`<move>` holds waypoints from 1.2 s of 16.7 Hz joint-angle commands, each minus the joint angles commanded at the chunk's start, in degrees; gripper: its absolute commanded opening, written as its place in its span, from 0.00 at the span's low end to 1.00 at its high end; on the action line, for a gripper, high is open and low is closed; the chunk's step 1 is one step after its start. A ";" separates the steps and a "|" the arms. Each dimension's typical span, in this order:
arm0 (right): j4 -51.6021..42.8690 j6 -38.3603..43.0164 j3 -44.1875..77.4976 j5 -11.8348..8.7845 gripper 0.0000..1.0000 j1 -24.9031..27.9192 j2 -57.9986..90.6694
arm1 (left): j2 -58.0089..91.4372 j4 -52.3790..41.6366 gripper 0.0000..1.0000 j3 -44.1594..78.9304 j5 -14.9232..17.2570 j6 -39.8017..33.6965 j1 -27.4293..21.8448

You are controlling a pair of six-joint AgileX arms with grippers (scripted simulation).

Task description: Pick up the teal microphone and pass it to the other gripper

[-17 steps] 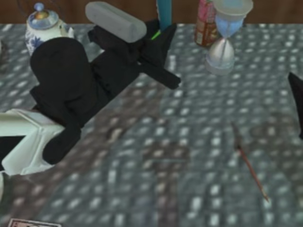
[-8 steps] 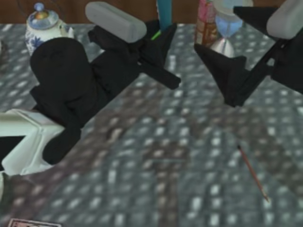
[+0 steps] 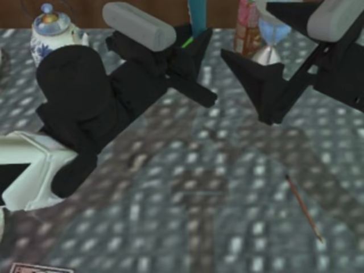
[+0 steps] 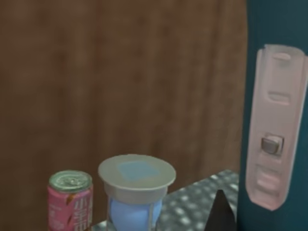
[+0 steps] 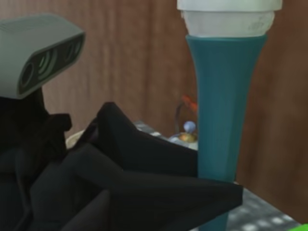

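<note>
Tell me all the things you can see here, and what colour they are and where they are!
teal microphone: one, teal with a white head, upright, held up in the left claw.
teapot: one, white and blue, far left of the table.
can: one, pink, far side, right of the middle.
hourglass: one, blue and white, beside the can.
pencil: one, thin and brown, lying near right.
card: one, only a corner shows at the near left edge.
table: one, grey speckled.
left claw: black, shut on the microphone.
right claw: black, open, close to the microphone's right.
</note>
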 joint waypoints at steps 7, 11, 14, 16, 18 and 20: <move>3.04 0.13 12.22 4.29 1.00 4.33 15.43 | 0.00 0.00 0.00 0.00 0.00 0.00 0.00; 4.21 0.21 17.69 6.41 1.00 6.39 21.82 | 0.00 0.00 0.00 0.00 0.00 0.00 0.00; 4.23 0.22 17.81 6.46 1.00 6.44 21.95 | 0.00 0.00 0.00 0.00 0.00 0.00 0.00; 4.23 0.22 17.81 6.46 0.92 6.44 21.95 | 0.00 0.00 0.00 0.00 0.00 0.00 0.00; 4.23 0.22 17.81 6.46 0.77 6.44 21.95 | 0.00 0.00 0.00 0.00 0.00 0.00 0.00; 4.23 0.22 17.81 6.46 0.62 6.44 21.95 | 0.00 0.00 0.00 0.00 0.00 0.00 0.00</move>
